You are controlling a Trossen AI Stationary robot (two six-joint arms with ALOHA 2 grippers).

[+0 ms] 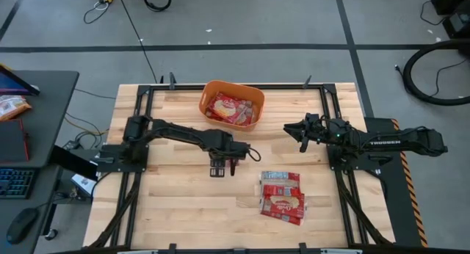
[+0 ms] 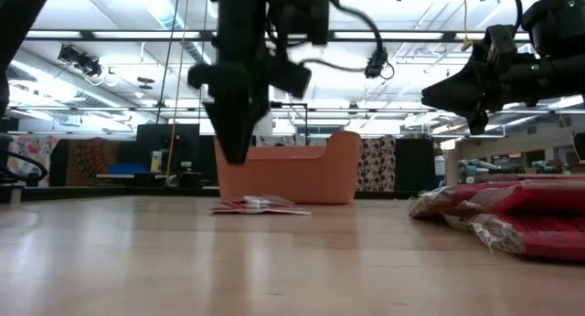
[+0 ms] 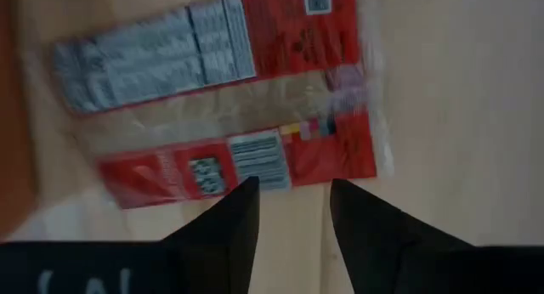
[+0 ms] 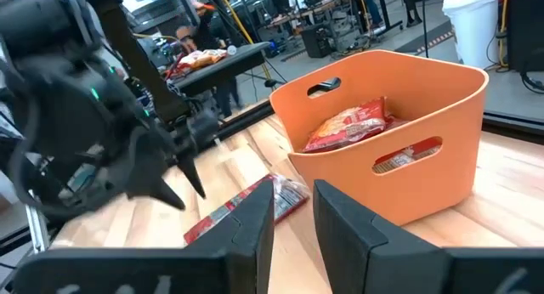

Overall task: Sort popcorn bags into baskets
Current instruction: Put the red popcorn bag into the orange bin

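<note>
Wooden desk [image 1: 176, 202]: left gripper [image 3: 293, 192], fingers apart, hangs over a loose popcorn bag [image 3: 229, 90] near the basket [image 1: 209, 92] for pickup; right gripper [image 4: 293, 200] waits open.

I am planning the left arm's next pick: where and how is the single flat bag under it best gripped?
Grip the near short edge of the bag from straight above. It lies flat on the table, apart from the orange basket, so its faces offer nothing to pinch. The left tool is open and points down beside the bag's long side, not at that edge, where the crimped seal probably gives the fingers something to pinch.
</note>
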